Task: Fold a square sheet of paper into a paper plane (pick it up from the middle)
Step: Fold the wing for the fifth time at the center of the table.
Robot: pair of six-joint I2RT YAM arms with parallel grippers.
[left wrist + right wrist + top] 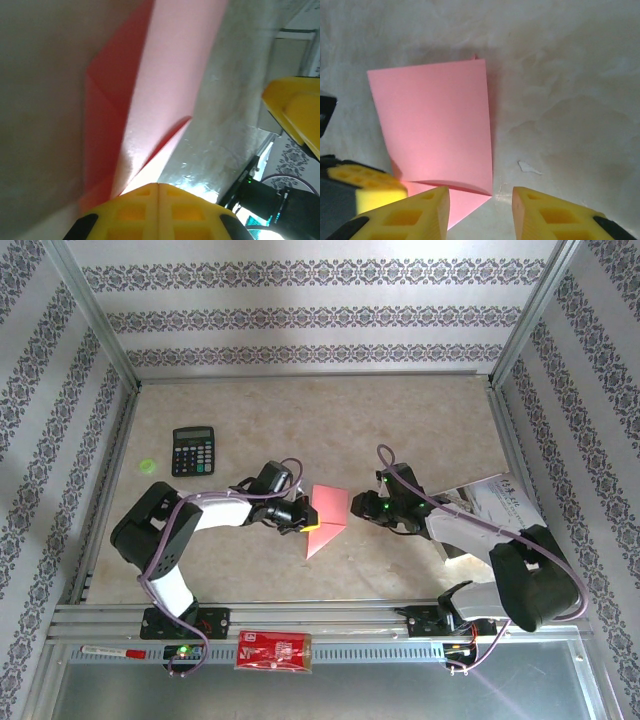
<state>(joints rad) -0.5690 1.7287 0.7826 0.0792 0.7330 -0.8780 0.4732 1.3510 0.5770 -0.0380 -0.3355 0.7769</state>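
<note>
Left gripper (157, 194) is clamped fully shut, yellow pads flat against each other, with the edge of the pink paper (435, 120) pinched between them. From the top camera that's the paper's left side.

Right gripper (480, 212) has its jaws parted and isn't gripping anything. I see mostly tabletop in the gap, and the paper's lower point just pokes in next to the finger on the left of that wrist view.

The paper itself is folded into a slanted four-sided panel with crisp, straight top and right edges. There's a crease along the bottom and a smaller flap sticking out under it. It sits between the two grippers, nearer the arms' side of the table (420, 420) than the far wall.

A tiny white scrap (529, 167) lies just off the paper's right edge.

There's lots of open tabletop beyond the paper toward the far wall. The black calculator (193, 451) is well off to the far left. The white leaflet (497, 502) lies by the right arm, and a red packet (274, 650) sits on the front rail between the bases.
</note>
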